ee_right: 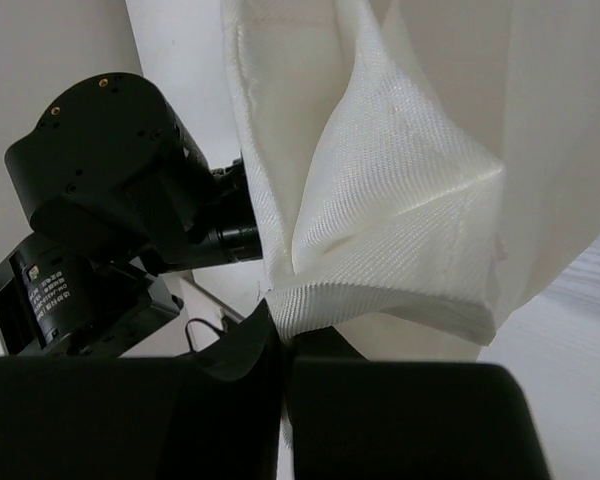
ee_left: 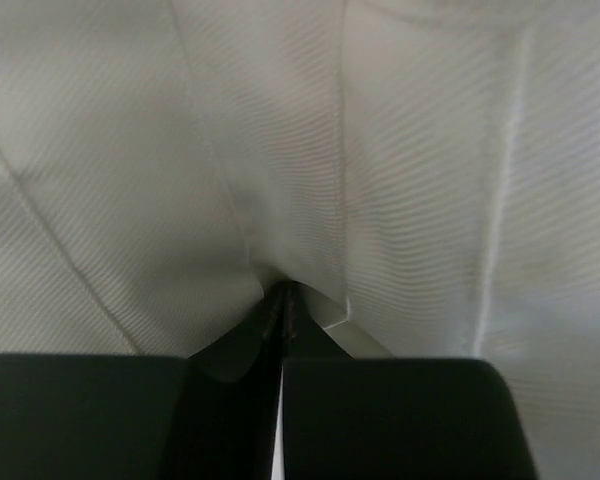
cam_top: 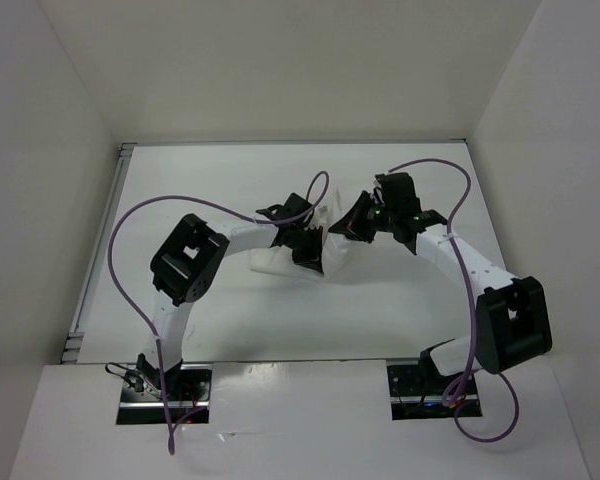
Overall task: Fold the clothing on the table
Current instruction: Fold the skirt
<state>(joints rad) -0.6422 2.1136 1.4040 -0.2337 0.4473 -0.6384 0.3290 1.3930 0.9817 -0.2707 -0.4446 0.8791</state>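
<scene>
The clothing (cam_top: 332,252) is a white woven garment bunched in the middle of the table (cam_top: 230,180), largely hidden under both wrists in the top view. My left gripper (cam_top: 307,250) is shut on a pinch of the clothing (ee_left: 380,150), whose fabric fills the left wrist view and gathers at my left gripper (ee_left: 285,290). Just to the right, my right gripper (cam_top: 352,228) is shut on a hemmed fold of the clothing (ee_right: 390,200), which hangs up and right from my right gripper (ee_right: 282,325). The two grippers are close together.
White upright walls (cam_top: 40,150) enclose the table on the left, back and right. Purple cables (cam_top: 120,250) loop off both arms. The left arm's black wrist housing (ee_right: 100,160) sits right beside the held fold in the right wrist view.
</scene>
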